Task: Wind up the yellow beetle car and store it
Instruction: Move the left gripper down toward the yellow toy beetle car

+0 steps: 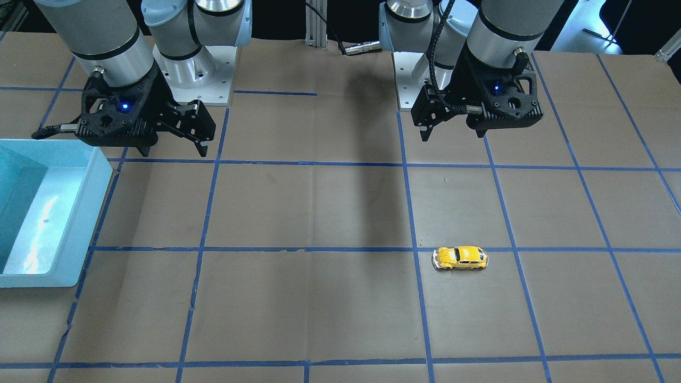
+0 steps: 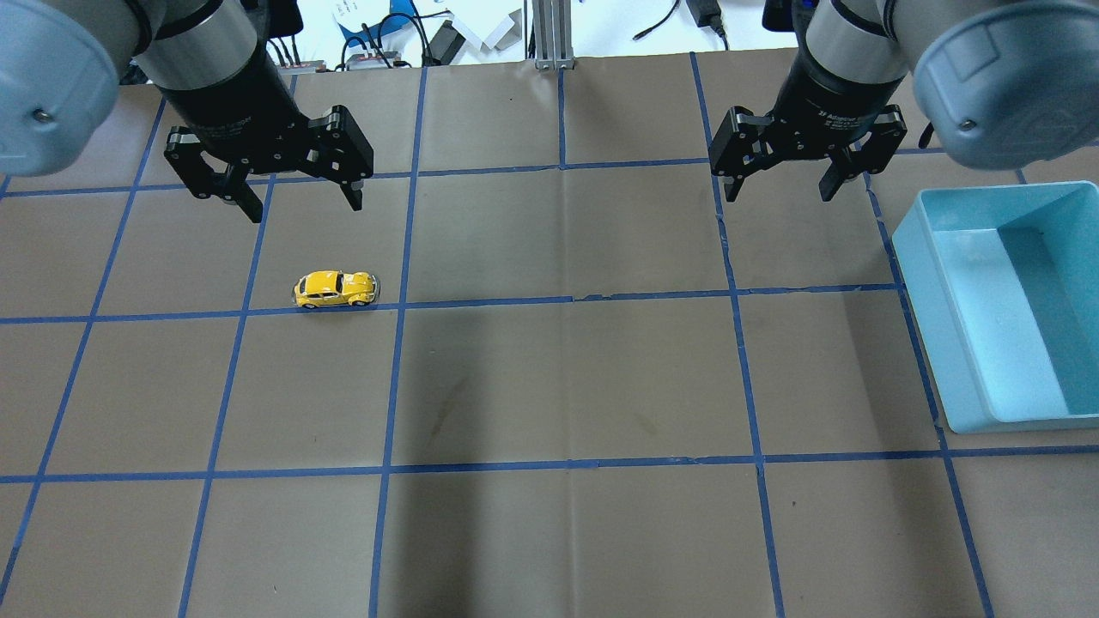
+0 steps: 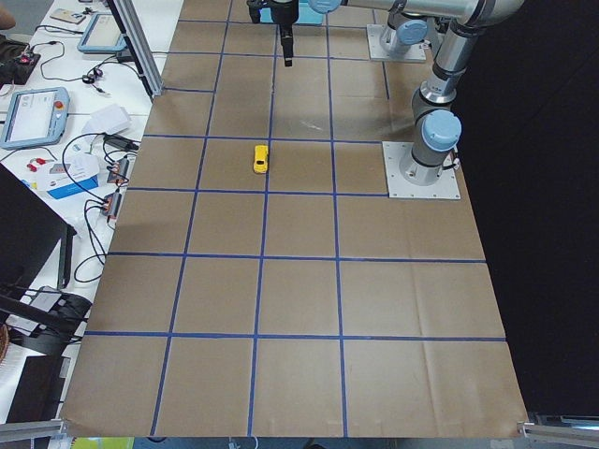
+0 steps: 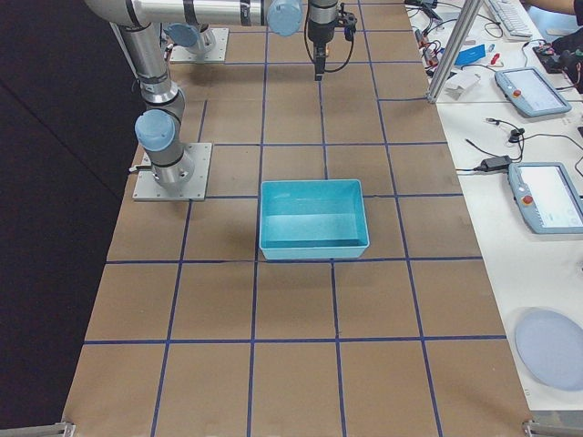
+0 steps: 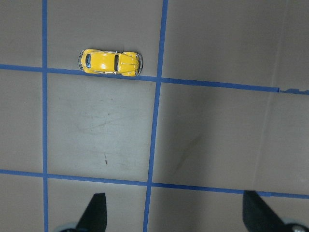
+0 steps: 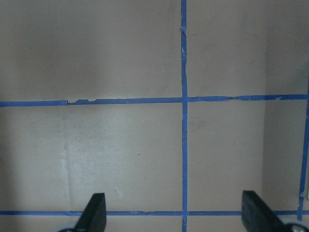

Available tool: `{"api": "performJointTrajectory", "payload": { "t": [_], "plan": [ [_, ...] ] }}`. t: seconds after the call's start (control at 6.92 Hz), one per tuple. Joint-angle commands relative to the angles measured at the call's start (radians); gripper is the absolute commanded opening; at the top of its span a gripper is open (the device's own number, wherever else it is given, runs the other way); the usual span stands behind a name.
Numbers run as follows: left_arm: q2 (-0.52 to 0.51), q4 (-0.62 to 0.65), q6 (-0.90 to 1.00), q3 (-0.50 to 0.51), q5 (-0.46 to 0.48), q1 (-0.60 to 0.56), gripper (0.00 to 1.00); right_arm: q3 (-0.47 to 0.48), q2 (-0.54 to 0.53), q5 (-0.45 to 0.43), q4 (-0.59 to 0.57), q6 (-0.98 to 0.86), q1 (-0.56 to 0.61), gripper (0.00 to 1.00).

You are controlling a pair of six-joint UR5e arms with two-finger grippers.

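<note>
Beetle car (image 2: 335, 289) on desk (image 2: 558, 386), 5 o'clock of my left claw (image 2: 304, 209) in overhead view; it and my right claw (image 2: 783, 196) both spread wide, empty.

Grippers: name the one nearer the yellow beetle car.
The left gripper, close to the yellow beetle car; the right gripper hangs by the teal bin.

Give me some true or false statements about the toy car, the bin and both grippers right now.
1. The yellow beetle car rests on the table, in neither gripper. True.
2. The left gripper is shut. False: it is open, above the table.
3. The car is inside the light-blue bin. False: it lies on the robot's left side; the bin is on its right.
4. The right gripper is open and empty. True.
</note>
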Motion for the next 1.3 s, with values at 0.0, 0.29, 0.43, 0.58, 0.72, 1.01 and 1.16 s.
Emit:
{"api": "performJointTrajectory", "payload": {
  "t": [0.0,0.29,0.43,0.58,0.72,1.01,1.16],
  "plan": [
    [-0.022,0.042,0.262,-0.069,0.009,0.007,1.0,0.001,0.002,0.0,0.0,0.0,-0.003,1.0],
    [-0.054,0.257,0.409,-0.177,0.011,0.031,1.0,0.001,0.002,0.0,0.0,0.0,-0.003,1.0],
    [-0.085,0.307,0.494,-0.203,0.011,0.031,1.0,0.001,0.002,0.0,0.0,0.0,-0.003,1.0],
    [-0.113,0.361,0.609,-0.208,0.011,0.033,1.0,0.001,0.002,0.0,0.0,0.0,-0.003,1.0],
    [-0.134,0.364,0.704,-0.208,0.011,0.034,1.0,0.001,0.0,0.001,0.0,0.0,0.0,1.0],
    [-0.206,0.437,0.893,-0.211,0.016,0.037,0.98,0.001,0.002,0.0,0.0,0.001,-0.003,1.0],
    [-0.202,0.444,1.066,-0.244,0.013,0.077,0.98,0.001,0.002,0.0,-0.001,0.001,0.0,1.0]
  ]
}}
